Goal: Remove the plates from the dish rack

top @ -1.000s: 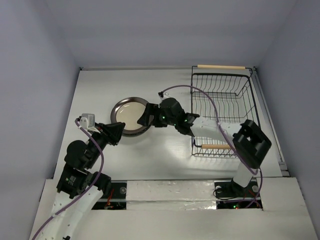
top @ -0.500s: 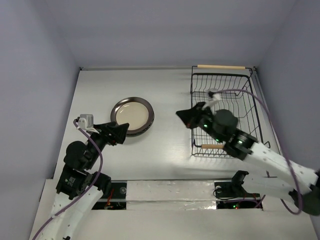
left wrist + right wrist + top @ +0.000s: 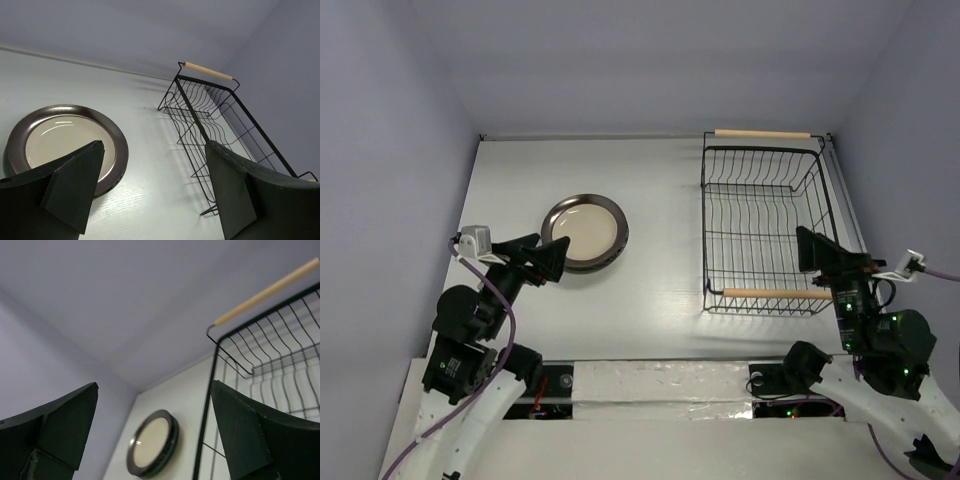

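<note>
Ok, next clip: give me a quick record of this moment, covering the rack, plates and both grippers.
dish rack: empty, right side of table
plates: stacked on table left of rack, brown-rimmed cream one on top
left gripper: open, beside the plates, holding nothing
right gripper: open, by rack's near right corner, holding nothing
task state: rack looks unloaded

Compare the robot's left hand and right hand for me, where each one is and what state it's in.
The left hand is at the near-left edge of the brown-rimmed plate; the right hand is over the dish rack's near right corner. The left hand points right, toward the plate; the right hand points left, across the rack. Both are open and hold nothing.
</note>
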